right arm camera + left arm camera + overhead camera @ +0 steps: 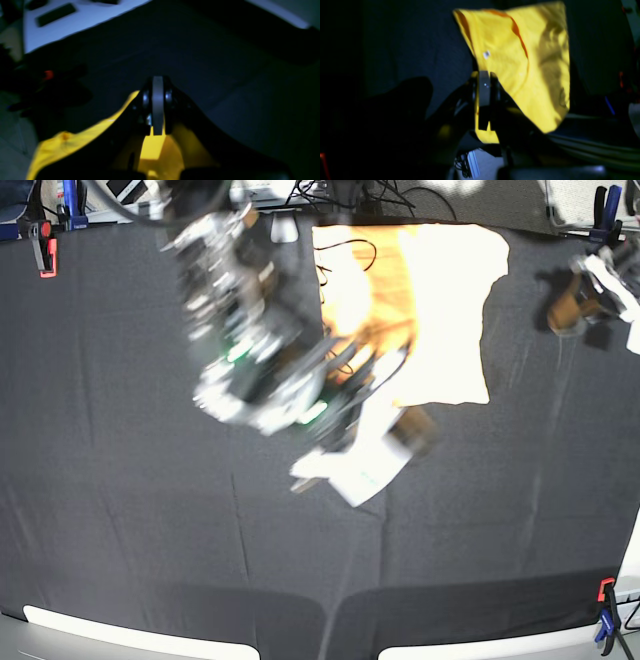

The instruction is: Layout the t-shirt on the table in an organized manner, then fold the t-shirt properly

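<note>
Hidden or unclear: base view is motion-blurred around the right arm (250,370), which crosses the frame and covers the shirt's (440,320) near-left part; the right gripper's own tip cannot be picked out there. Left arm (590,290) is cut off at the right edge. Both wrist views are dark and soft; gripper bodies read as black silhouettes.

Shirt: pale orange-yellow cloth, overexposed nearly white in the base view, lying at the table's (120,510) far edge right of centre, outline irregular. In the left wrist view it lies as a creased sheet (520,65) with an orange seam line and a small white tag.

Left gripper (483,100): jaws together, holding nothing; yellow cloth shows on both sides of the fingers.

Right gripper (157,110): jaws together, yellow cloth (152,147) lying well beneath the tips.

Table: black cloth, matte, wrinkled; red-and-blue clamps (45,245) at corners
</note>
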`<state>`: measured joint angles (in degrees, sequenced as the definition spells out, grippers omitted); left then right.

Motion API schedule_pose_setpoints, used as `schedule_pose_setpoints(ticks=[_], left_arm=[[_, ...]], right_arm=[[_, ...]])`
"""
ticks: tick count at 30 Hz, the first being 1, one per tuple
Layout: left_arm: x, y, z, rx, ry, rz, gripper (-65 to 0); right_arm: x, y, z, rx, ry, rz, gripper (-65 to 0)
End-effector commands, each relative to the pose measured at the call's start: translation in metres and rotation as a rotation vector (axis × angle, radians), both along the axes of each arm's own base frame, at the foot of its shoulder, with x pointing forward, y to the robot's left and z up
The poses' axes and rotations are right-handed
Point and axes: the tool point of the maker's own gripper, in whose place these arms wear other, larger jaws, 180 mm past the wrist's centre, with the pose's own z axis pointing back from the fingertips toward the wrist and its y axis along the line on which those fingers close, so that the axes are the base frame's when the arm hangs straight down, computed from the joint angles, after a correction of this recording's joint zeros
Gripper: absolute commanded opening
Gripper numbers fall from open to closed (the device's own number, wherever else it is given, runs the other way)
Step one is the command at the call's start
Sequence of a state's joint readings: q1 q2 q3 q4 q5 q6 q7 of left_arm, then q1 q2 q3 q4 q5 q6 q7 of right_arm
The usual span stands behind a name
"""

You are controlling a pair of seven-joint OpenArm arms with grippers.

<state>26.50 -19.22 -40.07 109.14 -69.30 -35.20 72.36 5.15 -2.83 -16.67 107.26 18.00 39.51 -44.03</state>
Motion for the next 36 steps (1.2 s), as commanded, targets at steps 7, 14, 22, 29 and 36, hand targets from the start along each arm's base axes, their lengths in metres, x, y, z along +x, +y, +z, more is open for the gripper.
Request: schedule_pose_setpoints(ticks=[7, 14, 22, 29, 36], left_arm=[[-0.024, -0.031, -0.011, -0.081, 0.055, -0.036, -65.0], [-0.069, -0.070, -0.017, -0.077, 0.121, -0.210, -65.0], [-0.096, -0.126, -0.043, -0.072, 0.216, -0.404, -65.0], [-0.085, -0.124, -0.063, 0.100, 0.162, -0.405, -65.0], [-0.074, -0.112, -0.084, 0.132, 0.192, -0.380, -65.0]], right_arm=[[0.018, -0.030, -0.018, -0.106, -0.025, -0.043, -65.0], [0.044, -0.045, -0.060, -0.189, 0.080, -0.057, -65.0], [0.071, -0.051, -0.062, -0.225, 0.093, -0.070, -65.0], [0.072, -0.051, -0.062, -0.231, 0.094, -0.071, -65.0], [0.070, -0.053, -0.065, -0.246, 0.105, -0.070, -65.0]])
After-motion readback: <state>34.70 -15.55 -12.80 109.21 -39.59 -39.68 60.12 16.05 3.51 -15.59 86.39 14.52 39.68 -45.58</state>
